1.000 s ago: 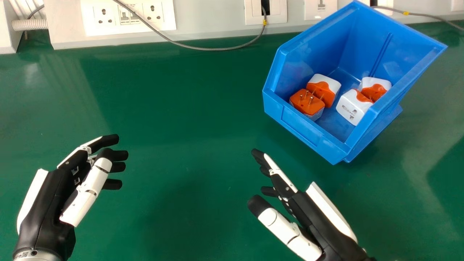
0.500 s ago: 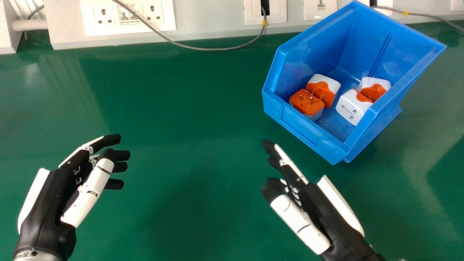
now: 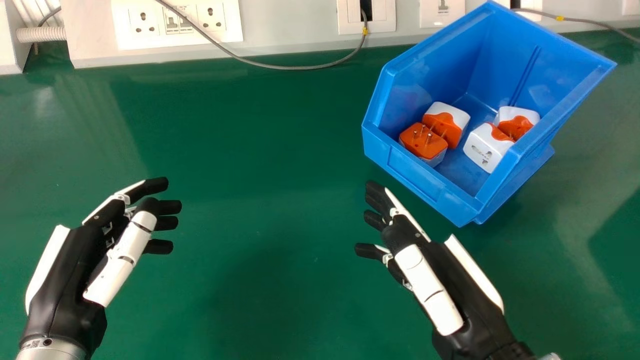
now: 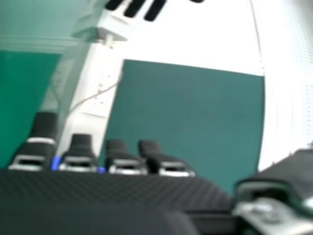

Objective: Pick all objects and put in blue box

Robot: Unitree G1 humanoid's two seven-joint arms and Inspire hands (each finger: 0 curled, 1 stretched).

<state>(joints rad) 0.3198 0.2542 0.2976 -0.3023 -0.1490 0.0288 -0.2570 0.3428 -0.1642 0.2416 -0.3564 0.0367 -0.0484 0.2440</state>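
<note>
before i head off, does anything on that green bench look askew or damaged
Nothing looks damaged. The blue box sits at an angle to the bench's back edge, and the adapters inside lie in different orientations, one with its pins up. That looks like loose placing rather than a fault.

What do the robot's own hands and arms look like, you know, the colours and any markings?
The left hand and right hand are black, with white panels on the back and along the thumb. The fingers have rounded black tips. The left wrist is silver, with a small label and a round dark spot.
</note>
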